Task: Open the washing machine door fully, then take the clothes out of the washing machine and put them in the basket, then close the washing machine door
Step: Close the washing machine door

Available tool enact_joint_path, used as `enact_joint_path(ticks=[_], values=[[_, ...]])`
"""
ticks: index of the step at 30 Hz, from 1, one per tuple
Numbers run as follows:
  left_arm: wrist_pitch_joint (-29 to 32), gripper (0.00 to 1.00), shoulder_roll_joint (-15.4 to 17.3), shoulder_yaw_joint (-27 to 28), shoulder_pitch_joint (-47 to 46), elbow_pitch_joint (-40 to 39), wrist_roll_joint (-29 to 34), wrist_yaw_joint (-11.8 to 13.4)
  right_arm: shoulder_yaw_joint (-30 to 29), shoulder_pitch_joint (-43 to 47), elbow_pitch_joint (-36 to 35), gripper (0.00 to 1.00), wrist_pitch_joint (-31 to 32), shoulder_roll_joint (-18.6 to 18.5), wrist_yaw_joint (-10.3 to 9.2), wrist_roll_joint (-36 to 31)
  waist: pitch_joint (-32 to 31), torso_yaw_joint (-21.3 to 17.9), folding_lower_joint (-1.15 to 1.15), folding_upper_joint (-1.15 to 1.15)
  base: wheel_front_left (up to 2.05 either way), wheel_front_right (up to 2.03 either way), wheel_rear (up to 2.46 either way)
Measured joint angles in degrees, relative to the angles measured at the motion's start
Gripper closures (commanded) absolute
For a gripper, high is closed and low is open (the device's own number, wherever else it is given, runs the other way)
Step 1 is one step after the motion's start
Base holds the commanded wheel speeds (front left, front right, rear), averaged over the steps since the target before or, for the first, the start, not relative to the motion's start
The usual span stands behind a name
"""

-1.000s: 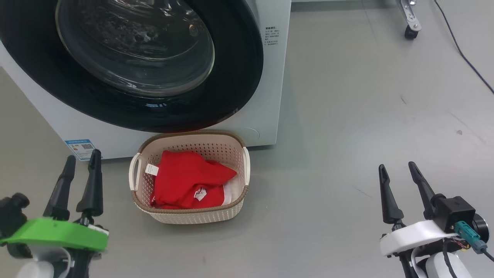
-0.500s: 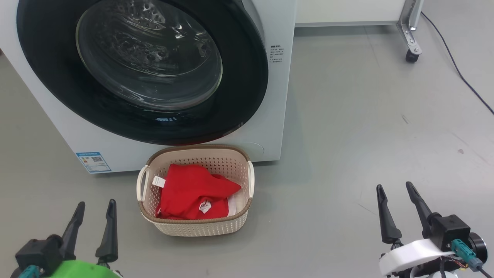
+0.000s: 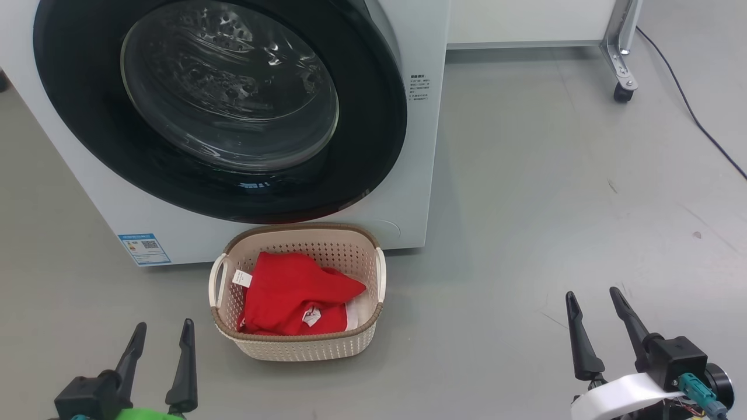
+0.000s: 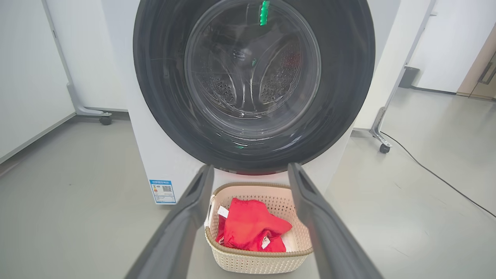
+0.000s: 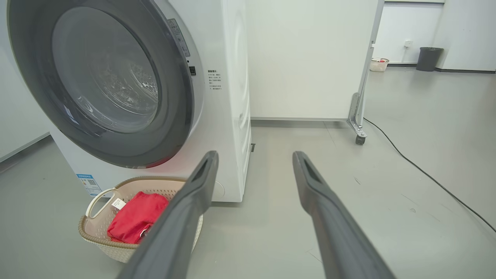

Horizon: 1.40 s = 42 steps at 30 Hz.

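Glossy black washing machine door (image 3: pixel 373 140), soft red cloth clothes (image 3: pixel 292 291), perforated cream plastic basket (image 3: pixel 297 347), smooth matt grey floor (image 3: pixel 554 204).

Clothes (image 3: pixel 292 291) in basket (image 3: pixel 297 345) before washing machine (image 3: pixel 417 146)

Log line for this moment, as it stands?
door: looks shut | clothes: in basket | left hand: open, empty | right hand: open, empty

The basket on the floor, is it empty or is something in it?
Not empty: the basket holds red clothes and a bit of white cloth, lying below its rim.
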Motion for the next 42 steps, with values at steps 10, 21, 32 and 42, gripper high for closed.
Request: enact_joint_path(ticks=[10, 21, 32, 42], values=[[-0.4, 0.00, -0.6, 0.0, 0.1, 0.0, 0.5, 0.9, 0.1, 0.2, -0.7, 0.00, 0.0, 0.0, -0.14, 0.0, -0.2, 0.2, 0.00, 0.00, 0.00, 0.00, 0.00], [-0.6, 0.00, -0.9, 0.0, 0.1, -0.1, 1.5, 1.7, 0.1, 1.0, -1.3, 0.00, 0.5, 0.0, -0.48, 0.0, 0.0, 0.2, 0.00, 0.00, 0.00, 0.00, 0.00], [-0.8, 0.00, -0.9, -0.3, 0.1, -1.0, 2.7, 1.9, 0.1, 1.0, -2.2, 1.00, 0.7, -0.2, -0.79, 0.1, 0.5, 0.3, 0.00, 0.00, 0.00, 0.00, 0.00], [-0.8, 0.00, -1.0, -1.7, -0.1, -2.7, 4.1, 2.0, -0.1, -1.4, -3.9, 1.00, 1.5, -2.1, 0.26, 0.1, 2.6, 1.0, 0.00, 0.00, 0.00, 0.00, 0.00]])
